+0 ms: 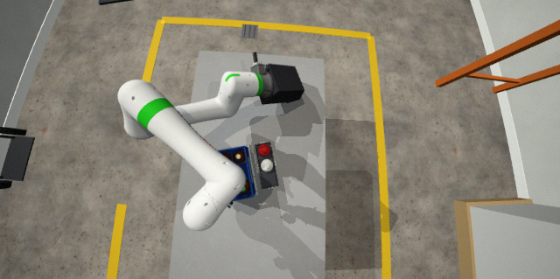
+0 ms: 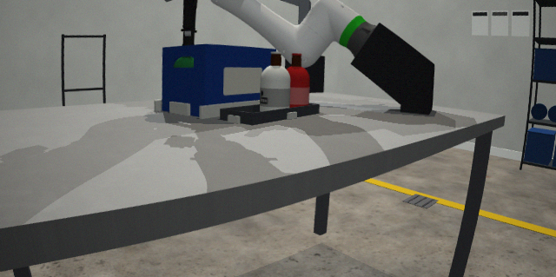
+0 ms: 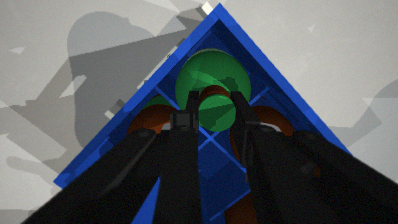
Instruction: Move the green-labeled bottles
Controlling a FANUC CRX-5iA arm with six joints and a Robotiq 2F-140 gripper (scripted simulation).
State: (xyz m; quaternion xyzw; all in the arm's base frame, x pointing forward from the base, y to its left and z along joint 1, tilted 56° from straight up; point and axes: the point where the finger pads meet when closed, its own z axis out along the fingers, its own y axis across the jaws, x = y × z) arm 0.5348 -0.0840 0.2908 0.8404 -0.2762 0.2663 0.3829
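Observation:
My gripper (image 3: 214,106) is shut on the brown neck of a green-labeled bottle (image 3: 214,86) that sits down inside a corner slot of the blue crate. In the side view the gripper (image 2: 189,36) reaches straight down into the crate (image 2: 217,78), and a bit of green (image 2: 184,62) shows through the crate's handle hole. Other brown bottles (image 3: 150,120) stand in neighbouring slots. The black tray (image 2: 269,112) beside the crate holds a white bottle (image 2: 274,82) and a red bottle (image 2: 298,81), both upright. From above, the arm hides most of the crate (image 1: 241,166).
The arm's black base (image 2: 393,70) stands on the table behind the tray. The table edge runs near the front in the side view. A shelf with blue boxes (image 2: 540,95) stands at the far right, off the table.

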